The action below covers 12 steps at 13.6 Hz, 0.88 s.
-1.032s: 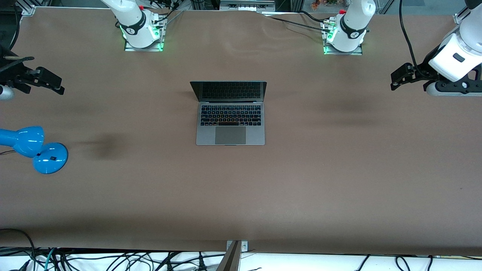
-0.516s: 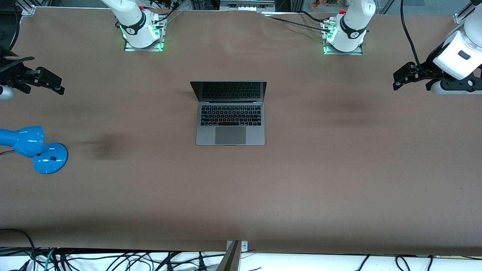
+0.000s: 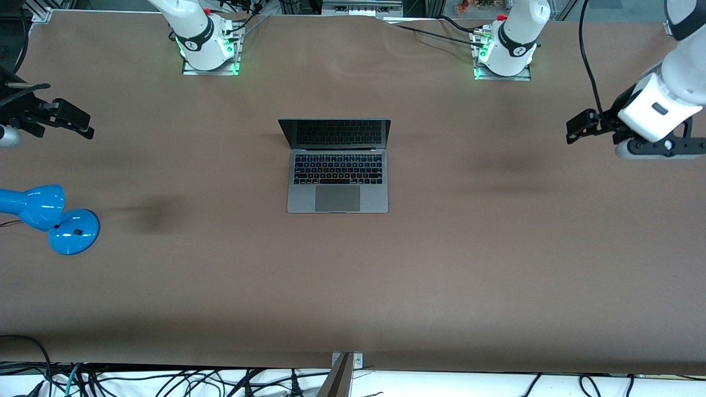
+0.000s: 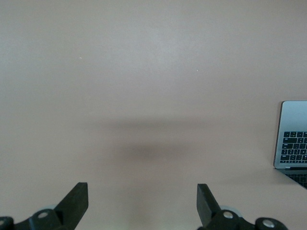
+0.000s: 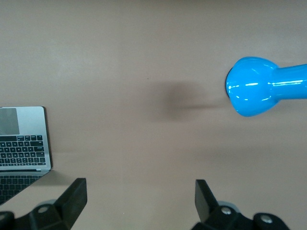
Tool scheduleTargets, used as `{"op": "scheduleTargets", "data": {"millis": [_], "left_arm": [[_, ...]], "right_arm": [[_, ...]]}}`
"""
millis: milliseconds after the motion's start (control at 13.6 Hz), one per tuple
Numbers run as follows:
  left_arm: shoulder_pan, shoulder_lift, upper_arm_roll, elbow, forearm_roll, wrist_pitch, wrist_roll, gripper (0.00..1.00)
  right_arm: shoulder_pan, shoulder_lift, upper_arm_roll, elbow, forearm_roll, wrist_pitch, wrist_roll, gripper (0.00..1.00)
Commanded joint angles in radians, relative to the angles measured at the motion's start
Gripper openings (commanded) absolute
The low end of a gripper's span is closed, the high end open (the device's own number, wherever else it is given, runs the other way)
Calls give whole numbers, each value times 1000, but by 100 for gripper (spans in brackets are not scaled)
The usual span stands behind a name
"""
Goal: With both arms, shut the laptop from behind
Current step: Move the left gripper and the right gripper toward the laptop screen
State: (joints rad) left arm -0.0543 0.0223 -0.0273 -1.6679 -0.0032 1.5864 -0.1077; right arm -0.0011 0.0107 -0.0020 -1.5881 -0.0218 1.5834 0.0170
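On a wide brown table, the job of closing the laptop has not begun: the space-grey machine sits open at mid-table, its dark screen upright and facing the front camera, keyboard and trackpad bare, nothing touching it. Both arms hang well apart from it at the table's two ends. The left arm reaches out over the table at its own end, its left gripper in the air over bare tabletop with its fingers spread wide and holding nothing, the laptop showing only at the edge of its wrist view. The right gripper hovers over the table at the right arm's end, also spread wide and empty, above a blue desk lamp that stands nearer the front camera. By the look of it, everything is left to do: both grippers must travel to the lid's back, the side toward the arm bases, and press it down onto the keyboard together.
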Motion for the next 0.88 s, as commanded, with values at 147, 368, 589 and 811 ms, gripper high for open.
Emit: {"op": "scheduleTargets", "data": {"millis": [147, 368, 589, 811], "left_arm": [[-24, 102, -11, 83, -18, -14, -7, 100], [-74, 157, -11, 105, -18, -9, -125, 100], [-88, 250, -13, 197, -18, -9, -288, 100], [-125, 281, -11, 203, -18, 4, -391, 100]], "right_arm": [[0, 12, 8, 16, -20, -11, -14, 100], [19, 17, 11, 10, -9, -19, -15, 100], [90, 46, 13, 10, -3, -61, -19, 99], [190, 72, 11, 10, 5, -143, -9, 88]]}}
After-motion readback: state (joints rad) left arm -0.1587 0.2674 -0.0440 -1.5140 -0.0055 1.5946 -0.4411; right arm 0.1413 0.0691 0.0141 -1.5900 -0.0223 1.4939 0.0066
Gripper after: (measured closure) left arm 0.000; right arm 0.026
